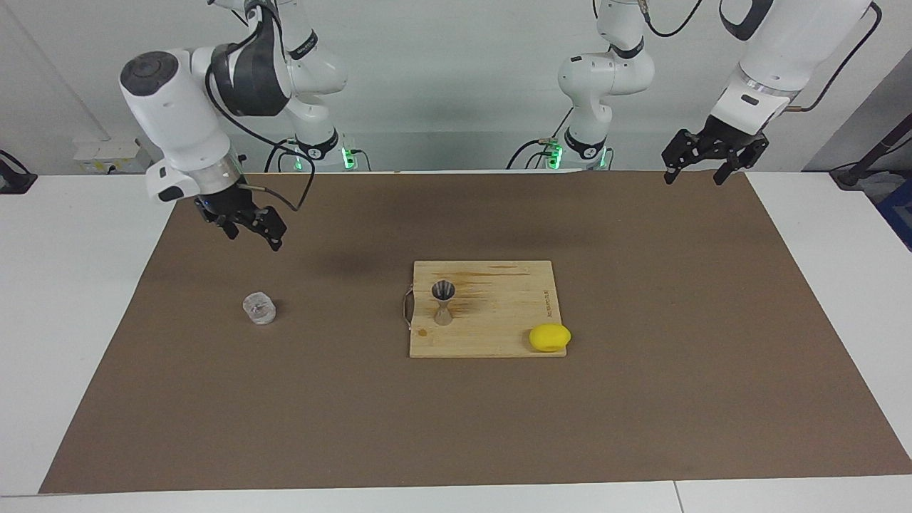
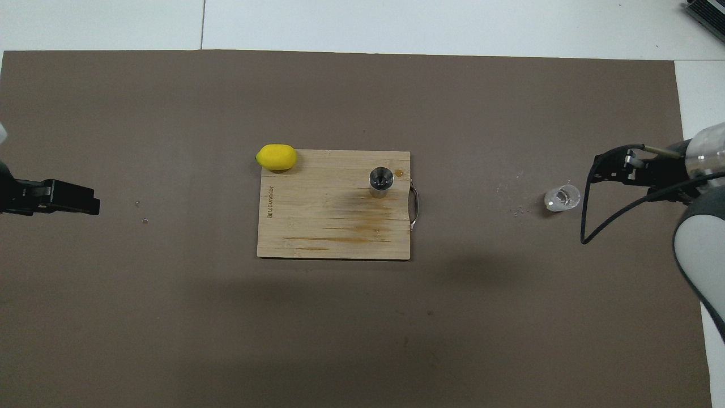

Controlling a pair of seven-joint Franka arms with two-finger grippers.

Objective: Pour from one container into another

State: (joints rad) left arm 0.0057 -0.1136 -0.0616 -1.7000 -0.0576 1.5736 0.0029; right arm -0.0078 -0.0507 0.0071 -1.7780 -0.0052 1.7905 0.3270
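A small clear ribbed glass cup (image 1: 258, 309) stands upright on the brown mat toward the right arm's end; it also shows in the overhead view (image 2: 562, 198). A grey metal hourglass jigger (image 1: 443, 303) stands upright on a wooden cutting board (image 1: 499, 299) at the table's middle, and shows in the overhead view (image 2: 380, 181). My right gripper (image 1: 253, 236) is open and empty, up in the air over the mat beside the glass cup, not touching it; the overhead view shows it too (image 2: 601, 170). My left gripper (image 1: 695, 169) is open and empty, waiting over the mat's edge at the left arm's end (image 2: 85, 199).
A yellow lemon (image 1: 549, 337) lies at the board's corner farthest from the robots, toward the left arm's end (image 2: 276, 157). The board (image 2: 328, 215) has a metal handle on its edge facing the glass cup. The brown mat (image 1: 641, 399) covers most of the white table.
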